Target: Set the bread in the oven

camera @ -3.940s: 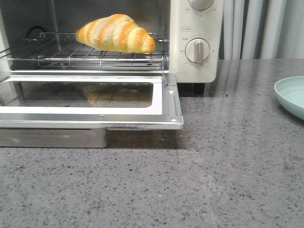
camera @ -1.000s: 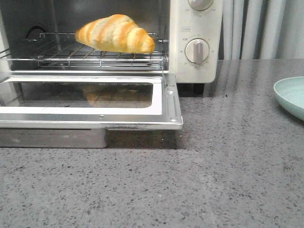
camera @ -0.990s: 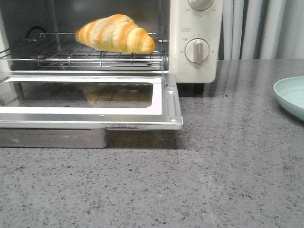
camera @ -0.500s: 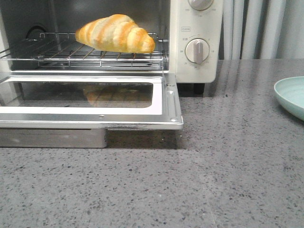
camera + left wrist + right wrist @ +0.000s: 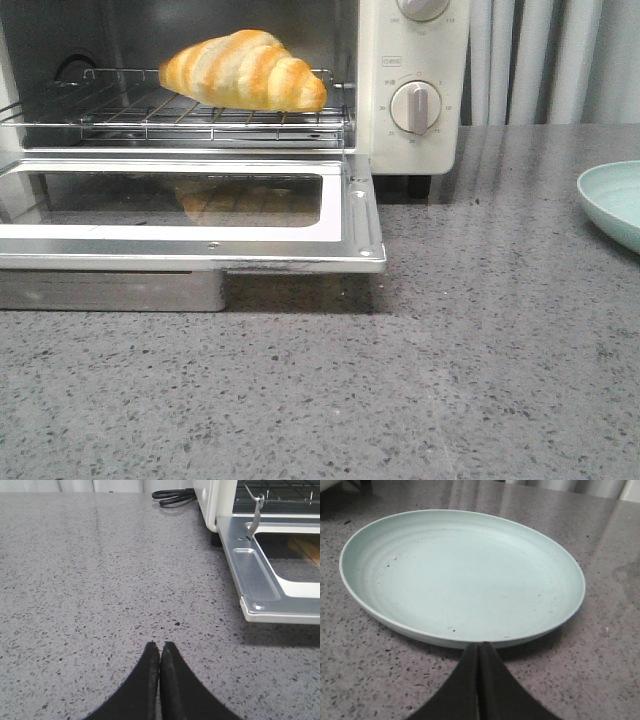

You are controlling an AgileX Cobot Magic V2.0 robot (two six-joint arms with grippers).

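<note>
The golden-brown striped bread [image 5: 243, 70] lies on the wire rack inside the cream-white oven [image 5: 412, 60], whose glass door [image 5: 190, 215] hangs open and flat; the door's corner also shows in the left wrist view [image 5: 272, 587]. No gripper appears in the front view. My left gripper [image 5: 160, 645] is shut and empty over bare counter, left of the oven door. My right gripper [image 5: 479, 646] is shut and empty, its tips just at the near rim of a pale green plate [image 5: 460, 570].
The pale green plate [image 5: 612, 205] sits at the right edge of the grey speckled counter. A black power cord [image 5: 172, 495] lies coiled behind the oven's left side. Curtains hang behind the counter.
</note>
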